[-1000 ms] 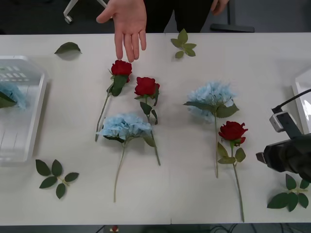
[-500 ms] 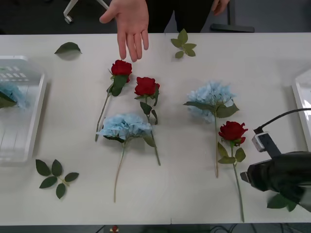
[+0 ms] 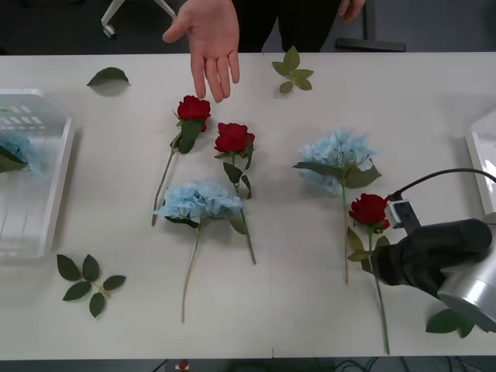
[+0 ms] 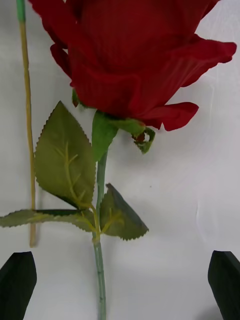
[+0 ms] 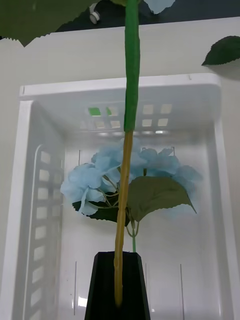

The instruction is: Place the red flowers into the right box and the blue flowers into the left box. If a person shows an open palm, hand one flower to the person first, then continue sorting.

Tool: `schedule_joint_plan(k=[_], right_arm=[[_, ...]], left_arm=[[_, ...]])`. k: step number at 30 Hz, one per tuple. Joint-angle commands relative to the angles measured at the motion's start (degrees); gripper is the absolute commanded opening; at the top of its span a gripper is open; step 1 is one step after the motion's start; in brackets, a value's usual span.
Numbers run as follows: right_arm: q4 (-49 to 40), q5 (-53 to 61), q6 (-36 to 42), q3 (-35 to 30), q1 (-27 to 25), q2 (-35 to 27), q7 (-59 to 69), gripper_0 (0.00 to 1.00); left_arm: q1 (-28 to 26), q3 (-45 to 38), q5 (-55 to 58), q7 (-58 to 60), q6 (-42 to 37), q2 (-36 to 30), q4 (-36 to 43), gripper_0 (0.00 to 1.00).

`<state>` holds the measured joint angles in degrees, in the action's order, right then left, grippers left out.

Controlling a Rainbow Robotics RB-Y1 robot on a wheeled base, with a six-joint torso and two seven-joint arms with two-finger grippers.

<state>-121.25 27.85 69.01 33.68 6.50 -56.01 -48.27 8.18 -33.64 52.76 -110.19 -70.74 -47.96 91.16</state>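
Three red flowers lie on the white tabletop (image 3: 434, 116), each a tight, deep-red fabric bloom on a thin green stem with serrated leaves: one (image 3: 193, 109) just below the open palm (image 3: 209, 39), a second (image 3: 233, 138) beside it, and a third (image 3: 369, 209) nearer the robot's right side. The right gripper (image 4: 120, 280) hovers over the stem of that third rose, its black fingers (image 4: 17, 285) spread wide apart at either side of the stem and touching nothing. In the right wrist view the rose's petals look ribbed like cloth, and the leaves (image 4: 65, 155) show moulded veins and toothed edges.

Two blue flowers rest on the tabletop, pale and fluffy, wider than the roses: one (image 3: 200, 201) near the middle, another (image 3: 335, 159) just beside the third rose, their long stems lying almost parallel. The left gripper (image 5: 119, 287) has its black fingers closed on a stem (image 5: 131, 65) (green above, yellowish lower down) over the left box (image 3: 58, 178), a white plastic tray with a raised rim and slotted walls. A further blue head (image 5: 130, 175) with a broad green leaf lies inside it.

The right box (image 3: 480, 155) shows as a white rim at the tabletop's right edge. Loose green leaf sprigs (image 3: 87, 283) sit scattered on the matte surface. The person (image 3: 294, 19) in dark clothes stands at the far edge, fingers spread and pointing down towards the roses; the floor behind is dark.
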Motion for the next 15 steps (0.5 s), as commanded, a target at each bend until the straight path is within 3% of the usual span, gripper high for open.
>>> schedule_joint_plan(k=[1, 15], right_arm=[[1.55, -0.08, -0.55, 1.48, 1.85, 0.73, -0.86, 1.0], [8.14, -0.08, -2.13, 3.32, 4.58, 4.15, -1.3, 1.0]], left_arm=[[0.26, -0.55, -0.82, -1.35, 0.78, -1.61, 1.04, 0.0], [0.26, -0.28, -1.08, -1.26, 0.96, -1.61, 1.04, 0.0]])
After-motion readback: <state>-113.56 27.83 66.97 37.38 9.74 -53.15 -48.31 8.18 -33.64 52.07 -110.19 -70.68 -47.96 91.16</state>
